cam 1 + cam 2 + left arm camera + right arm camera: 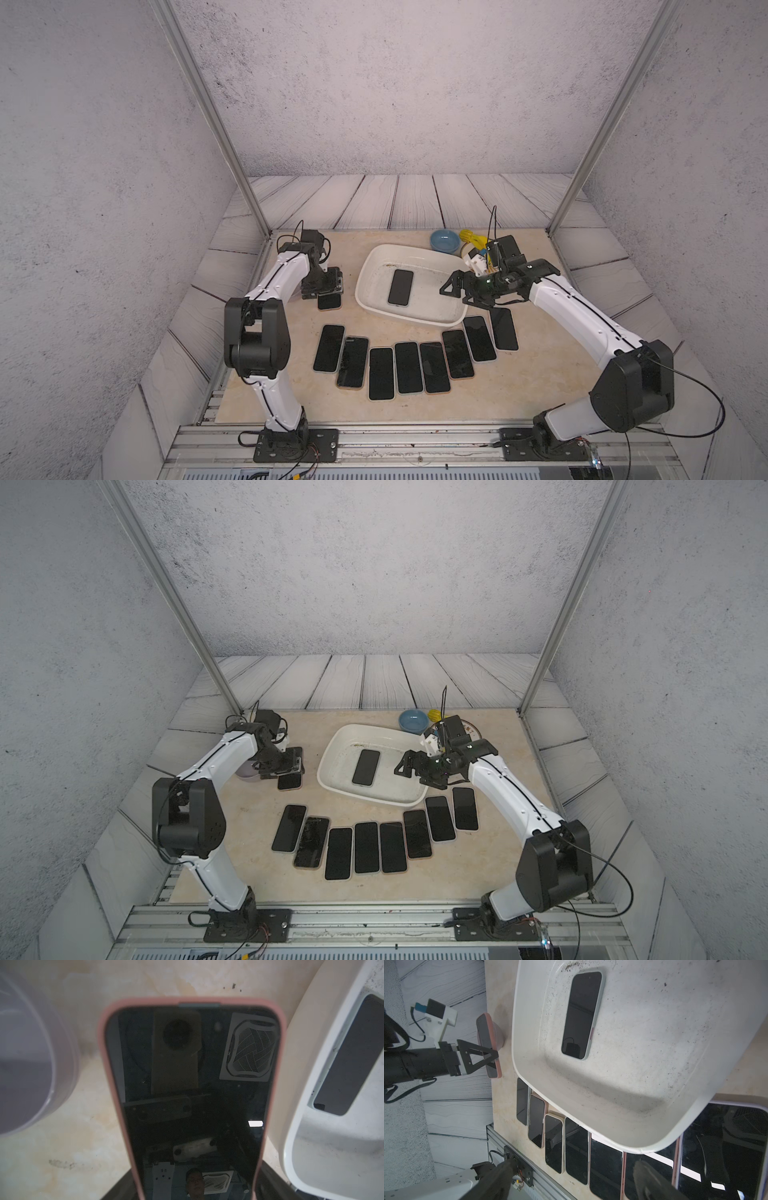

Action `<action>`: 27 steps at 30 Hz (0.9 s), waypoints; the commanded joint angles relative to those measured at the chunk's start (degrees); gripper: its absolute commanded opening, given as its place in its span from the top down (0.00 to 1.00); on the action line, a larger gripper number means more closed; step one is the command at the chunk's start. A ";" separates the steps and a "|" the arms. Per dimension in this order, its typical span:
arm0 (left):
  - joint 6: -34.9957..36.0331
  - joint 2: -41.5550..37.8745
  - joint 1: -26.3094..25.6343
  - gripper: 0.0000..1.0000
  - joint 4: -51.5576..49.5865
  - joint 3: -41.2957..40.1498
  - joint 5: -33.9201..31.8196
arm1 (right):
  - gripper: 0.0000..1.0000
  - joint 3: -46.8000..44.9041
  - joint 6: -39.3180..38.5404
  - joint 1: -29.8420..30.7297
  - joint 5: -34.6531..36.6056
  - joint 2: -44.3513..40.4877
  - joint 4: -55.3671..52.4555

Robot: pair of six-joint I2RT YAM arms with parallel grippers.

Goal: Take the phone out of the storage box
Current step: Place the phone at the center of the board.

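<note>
A black-screened phone (401,287) lies flat inside the shallow white plastic storage box (362,282); likely stiff, slick and fragile, so pinch its long edges. Right jaws gape nearby; left jaws grasp a pink-cased phone (191,1084).

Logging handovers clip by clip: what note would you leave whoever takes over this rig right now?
Left pincer: shut on a pink-cased phone, outside the storage box, beside the lilac bowl.
Right pincer: open, empty, over the box's rim on its own side.
Done: eight phones lie in a row on the table in front of the box.
Left: set the held phone down; one last phone lies flat in the box, to be taken out.
</note>
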 commanded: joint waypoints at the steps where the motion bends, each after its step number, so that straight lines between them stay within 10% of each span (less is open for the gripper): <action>1: 1.54 2.71 -0.01 0.38 1.36 3.39 0.71 | 0.03 0.92 -1.23 0.29 1.30 -1.30 -3.05; 27: 0.01 18.40 -5.37 0.25 2.62 7.78 1.12 | 0.00 3.94 -2.83 0.12 8.88 0.57 -10.19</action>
